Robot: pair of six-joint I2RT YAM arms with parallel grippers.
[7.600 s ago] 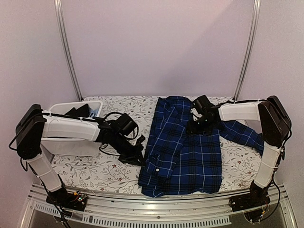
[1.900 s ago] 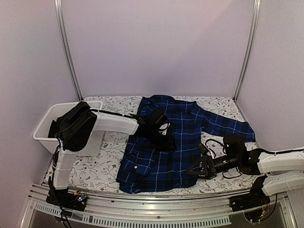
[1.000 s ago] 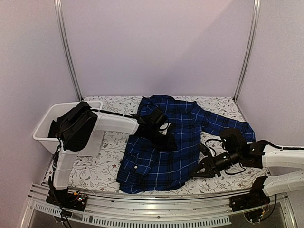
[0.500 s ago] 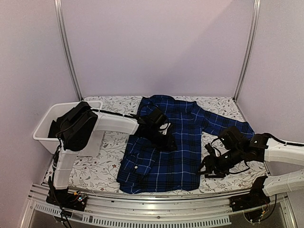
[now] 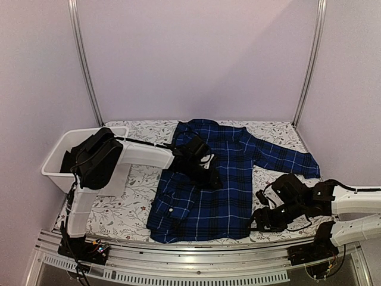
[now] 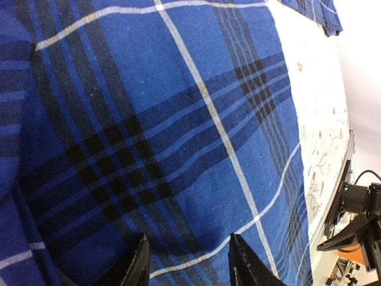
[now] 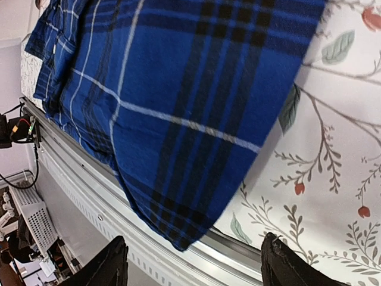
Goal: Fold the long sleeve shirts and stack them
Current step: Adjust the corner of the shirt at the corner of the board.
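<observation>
The plaid shirt (image 5: 208, 185) lies flat on the table (image 5: 119, 211) near the white bin (image 5: 59, 158), long axis running from far collar to near hem. The right gripper (image 5: 262, 219) is the nearer to the hem corner farthest from the bin. Its jaws are spread wide and hold nothing, and the corner lies just ahead at the table's near edge, so clearance there looks tight. The left gripper (image 5: 205, 174) rests mid-body, jaws apart against the cloth. Away from the bin one sleeve lies outstretched, with bare table beside it.
</observation>
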